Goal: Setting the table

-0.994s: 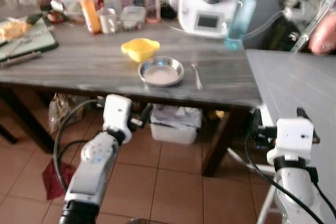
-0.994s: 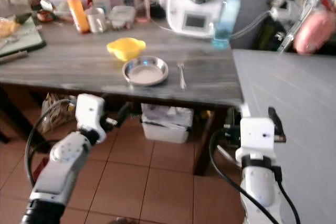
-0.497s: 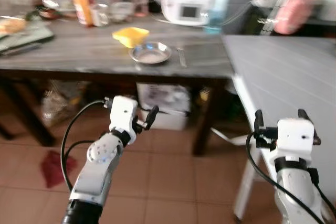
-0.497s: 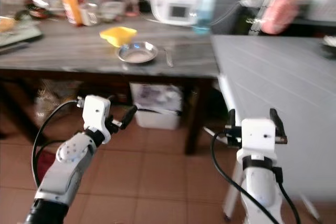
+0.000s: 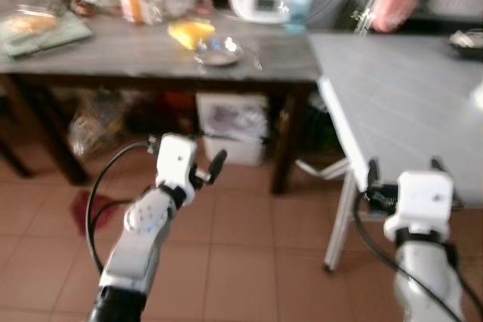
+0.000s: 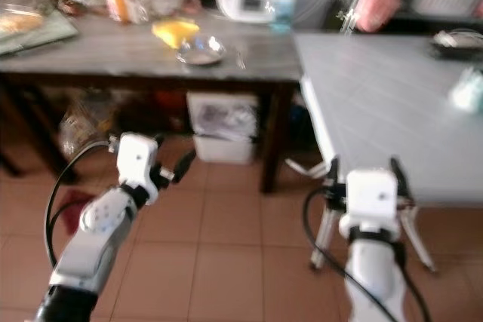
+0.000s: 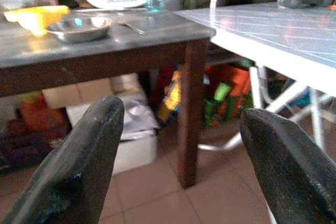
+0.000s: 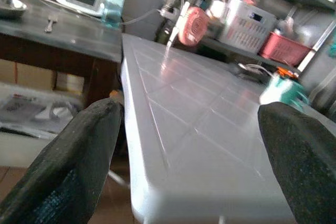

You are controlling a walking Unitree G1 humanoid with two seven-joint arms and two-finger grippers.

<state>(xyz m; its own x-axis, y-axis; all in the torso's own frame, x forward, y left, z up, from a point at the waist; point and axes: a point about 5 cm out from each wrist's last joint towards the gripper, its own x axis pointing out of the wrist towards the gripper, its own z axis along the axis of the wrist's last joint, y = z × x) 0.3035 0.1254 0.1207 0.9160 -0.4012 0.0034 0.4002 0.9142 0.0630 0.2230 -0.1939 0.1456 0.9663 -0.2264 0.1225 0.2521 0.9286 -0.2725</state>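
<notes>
The left gripper [image 7: 178, 166] and right gripper [image 8: 189, 161] both hang wide apart, holding nothing — low in the frame above the floor. The metal bowl [image 5: 217, 52] sits on the dark table [image 5: 113, 58], upper left, beside a fork [image 5: 256, 56].

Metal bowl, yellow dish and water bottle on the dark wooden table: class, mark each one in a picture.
Metal bowl [image 7: 79, 27], left wrist view, on its side wall.
Yellow dish [image 7: 37, 16], left wrist view, on its front face.
Water bottle [image 8: 113, 1], right wrist view, on the middle of its clear body.
</notes>
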